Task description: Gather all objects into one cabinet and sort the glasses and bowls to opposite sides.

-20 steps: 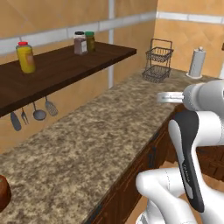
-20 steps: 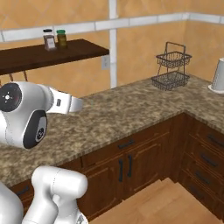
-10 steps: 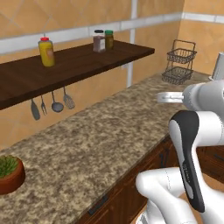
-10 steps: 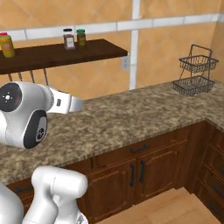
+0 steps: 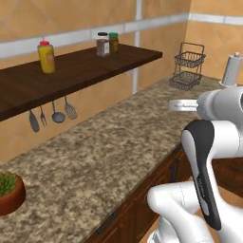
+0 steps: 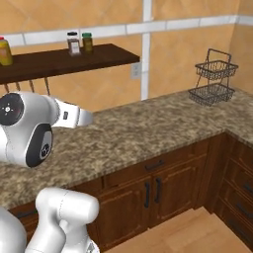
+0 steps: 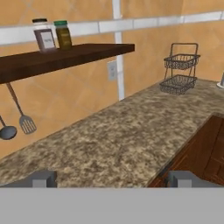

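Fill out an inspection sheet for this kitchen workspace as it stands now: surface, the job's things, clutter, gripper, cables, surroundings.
Surface: speckled granite counter, running along the wall and turning a corner at the far end.
Job's things: nothing seen; no mugs, bowl or wall cabinet in these views.
Clutter: potted plant at the near end of the counter; two-tier wire basket and paper towel roll near the corner.
Gripper: fingertips wide apart, open and holding nothing, above the counter.
Cables: nothing seen.
Surroundings: dark wooden shelf with a yellow bottle and two spice jars; utensils hang below it; wall outlet; base cabinets under the counter.
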Available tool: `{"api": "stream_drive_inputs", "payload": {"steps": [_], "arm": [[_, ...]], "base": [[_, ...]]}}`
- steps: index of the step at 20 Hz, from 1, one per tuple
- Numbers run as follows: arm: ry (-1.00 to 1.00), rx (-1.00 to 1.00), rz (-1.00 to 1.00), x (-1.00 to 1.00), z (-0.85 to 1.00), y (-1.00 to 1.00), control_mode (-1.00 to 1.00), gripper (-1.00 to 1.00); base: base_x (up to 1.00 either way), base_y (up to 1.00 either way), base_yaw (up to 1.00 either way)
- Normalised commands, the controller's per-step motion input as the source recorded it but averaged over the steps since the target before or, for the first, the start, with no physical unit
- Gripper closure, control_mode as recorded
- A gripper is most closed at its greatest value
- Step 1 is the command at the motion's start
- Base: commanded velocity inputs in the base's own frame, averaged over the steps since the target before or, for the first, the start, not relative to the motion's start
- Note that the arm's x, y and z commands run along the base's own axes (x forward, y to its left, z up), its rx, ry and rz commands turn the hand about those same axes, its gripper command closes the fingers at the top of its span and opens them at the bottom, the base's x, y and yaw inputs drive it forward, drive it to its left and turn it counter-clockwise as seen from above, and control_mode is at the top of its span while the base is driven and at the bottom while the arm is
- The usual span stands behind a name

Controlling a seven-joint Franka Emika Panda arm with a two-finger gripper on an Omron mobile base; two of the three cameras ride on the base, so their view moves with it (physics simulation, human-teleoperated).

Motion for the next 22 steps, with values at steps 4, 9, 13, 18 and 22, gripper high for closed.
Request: {"api": "stream_drive_inputs", "payload": {"steps": [4,9,13,18,22], "arm": [[0.00,0.00,0.00,0.00,0.00,0.00,1.00,-1.00],[0.00,0.00,0.00,0.00,0.00,0.00,1.00,-1.00],[0.00,0.00,0.00,0.00,0.00,0.00,1.00,-1.00],[0.00,0.00,0.00,0.00,0.00,0.00,1.00,-1.00],[0.00,0.00,0.00,0.00,0.00,0.00,1.00,-1.00]], "base": [[-0.13,-0.10,0.26],[0.07,-0.10,-0.85],[0.11,0.00,-0.99],[0.12,0.00,-0.99],[0.15,0.00,-0.96]]}}
